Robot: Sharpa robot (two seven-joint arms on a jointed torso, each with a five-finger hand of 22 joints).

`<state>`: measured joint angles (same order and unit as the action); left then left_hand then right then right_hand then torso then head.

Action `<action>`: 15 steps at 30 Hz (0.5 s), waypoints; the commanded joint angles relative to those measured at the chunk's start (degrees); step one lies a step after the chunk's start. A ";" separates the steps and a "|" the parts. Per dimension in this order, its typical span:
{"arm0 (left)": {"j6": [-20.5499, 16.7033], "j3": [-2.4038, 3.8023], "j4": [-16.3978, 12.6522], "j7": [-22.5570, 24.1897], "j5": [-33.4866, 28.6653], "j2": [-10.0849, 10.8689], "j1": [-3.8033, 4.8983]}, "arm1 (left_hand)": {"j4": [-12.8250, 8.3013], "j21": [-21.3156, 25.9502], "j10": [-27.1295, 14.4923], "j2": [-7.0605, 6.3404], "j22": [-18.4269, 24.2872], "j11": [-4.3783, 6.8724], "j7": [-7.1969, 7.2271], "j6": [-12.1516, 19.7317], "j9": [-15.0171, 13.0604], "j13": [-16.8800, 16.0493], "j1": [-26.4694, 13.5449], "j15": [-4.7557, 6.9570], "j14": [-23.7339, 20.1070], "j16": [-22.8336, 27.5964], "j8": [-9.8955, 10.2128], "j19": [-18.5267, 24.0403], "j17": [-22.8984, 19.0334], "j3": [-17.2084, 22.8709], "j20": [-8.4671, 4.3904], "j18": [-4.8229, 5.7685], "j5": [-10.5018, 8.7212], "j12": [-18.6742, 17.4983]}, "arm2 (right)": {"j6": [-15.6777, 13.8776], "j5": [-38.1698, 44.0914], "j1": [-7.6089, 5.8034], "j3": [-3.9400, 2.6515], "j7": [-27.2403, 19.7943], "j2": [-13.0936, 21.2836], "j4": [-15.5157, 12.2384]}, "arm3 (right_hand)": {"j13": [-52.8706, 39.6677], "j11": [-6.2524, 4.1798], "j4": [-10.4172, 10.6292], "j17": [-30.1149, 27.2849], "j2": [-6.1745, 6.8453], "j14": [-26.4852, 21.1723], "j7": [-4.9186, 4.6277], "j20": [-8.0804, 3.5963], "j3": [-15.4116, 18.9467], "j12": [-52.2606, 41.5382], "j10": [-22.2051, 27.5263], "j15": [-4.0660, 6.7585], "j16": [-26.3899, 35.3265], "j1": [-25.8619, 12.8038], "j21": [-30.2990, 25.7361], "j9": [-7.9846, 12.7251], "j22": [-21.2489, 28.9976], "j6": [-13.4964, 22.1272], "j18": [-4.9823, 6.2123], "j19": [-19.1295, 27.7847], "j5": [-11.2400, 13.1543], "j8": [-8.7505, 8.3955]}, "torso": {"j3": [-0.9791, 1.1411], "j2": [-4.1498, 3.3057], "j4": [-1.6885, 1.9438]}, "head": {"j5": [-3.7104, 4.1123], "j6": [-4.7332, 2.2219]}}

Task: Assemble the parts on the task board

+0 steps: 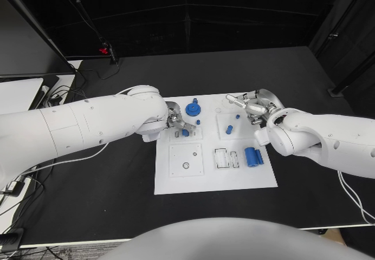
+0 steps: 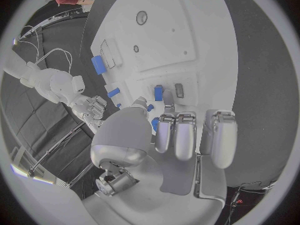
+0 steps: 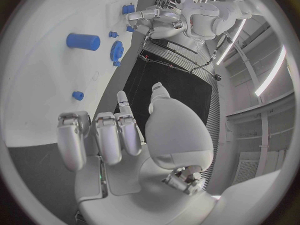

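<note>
The white task board (image 1: 215, 173) lies mid-table. My left hand (image 1: 178, 120) hovers over its far left part, fingertips (image 2: 169, 101) close by a small blue part (image 1: 185, 125) (image 2: 150, 107) and a blue part in a slot (image 1: 176, 135) (image 2: 159, 92); whether it grips one is unclear. A blue gear (image 1: 194, 110) (image 3: 116, 50) sits just beyond. My right hand (image 1: 254, 108) (image 3: 119, 135) is above the board's far right corner, fingers apart and holding nothing. A blue cylinder (image 1: 229, 129) (image 3: 83, 41) lies nearby, and a small blue peg (image 3: 77, 95) stands close to the right hand.
Two blue cylinders (image 1: 252, 157) lie side by side at the board's right, next to outlined slots (image 1: 226, 158). A square plate with round holes (image 1: 187, 160) takes up the near left. Cables (image 1: 58, 92) trail at the table's far left.
</note>
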<state>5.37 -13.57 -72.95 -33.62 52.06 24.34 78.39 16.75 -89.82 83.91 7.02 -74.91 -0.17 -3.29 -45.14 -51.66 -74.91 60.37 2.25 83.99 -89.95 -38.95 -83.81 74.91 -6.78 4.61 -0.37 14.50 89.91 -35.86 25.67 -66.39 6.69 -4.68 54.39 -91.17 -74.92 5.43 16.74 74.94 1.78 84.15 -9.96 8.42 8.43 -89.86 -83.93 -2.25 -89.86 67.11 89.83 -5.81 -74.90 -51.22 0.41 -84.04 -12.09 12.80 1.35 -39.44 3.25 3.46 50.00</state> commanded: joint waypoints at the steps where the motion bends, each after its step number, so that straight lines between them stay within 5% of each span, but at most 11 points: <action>1: -0.69 0.03 -0.20 0.54 0.03 0.20 0.06 | 0.01 -0.18 6.09 0.54 -15.09 0.29 0.03 0.41 -0.09 -15.09 -0.06 0.34 6.01 -0.05 -0.32 -6.19 15.09 -0.38 -0.27 0.37 0.20 0.09 | 0.43 -0.02 -0.06 -0.02 -0.47 -0.06 -0.07 | -15.08 0.34 -0.16 15.06 -0.60 5.85 0.02 0.27 0.41 -0.14 -6.07 -0.17 -0.14 -0.01 0.01 -0.10 -15.02 0.62 -0.35 -5.81 -0.13 0.19 | 0.00 0.00 0.00 | 0.02 0.00; 15: -0.14 0.03 -0.51 1.04 -1.01 0.77 0.06 | -0.02 -0.18 6.09 0.77 -15.09 0.34 0.08 0.56 -0.12 -15.09 0.28 0.39 6.01 -0.05 -0.21 -6.19 15.09 -0.45 -0.32 0.37 0.72 0.09 | 0.40 -0.02 -0.04 -0.02 -0.44 0.02 -0.08 | -15.08 0.34 -0.16 15.06 -0.63 5.85 0.02 0.27 0.42 -0.14 -6.07 -0.17 -0.14 -0.01 0.00 -0.10 -15.01 0.63 -0.35 -5.80 -0.13 0.22 | 0.01 0.02 -0.07 | 0.04 0.00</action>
<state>5.21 -13.57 -73.37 -33.52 51.85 25.13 78.39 16.74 -89.82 83.91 7.25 -74.91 -0.18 -3.17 -45.02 -51.77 -74.91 60.61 2.23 83.98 -89.95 -38.95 -83.81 74.91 -6.77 4.61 -0.37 14.96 89.91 -35.84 25.67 -66.36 6.69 -4.69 54.42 -91.15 -74.92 5.43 16.58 74.93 1.78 84.15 -10.00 8.42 8.59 -89.85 -83.93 -2.25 -89.86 67.11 89.83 -5.85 -74.90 -50.85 0.41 -84.04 -12.09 12.79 1.36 -39.45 3.25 3.46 50.00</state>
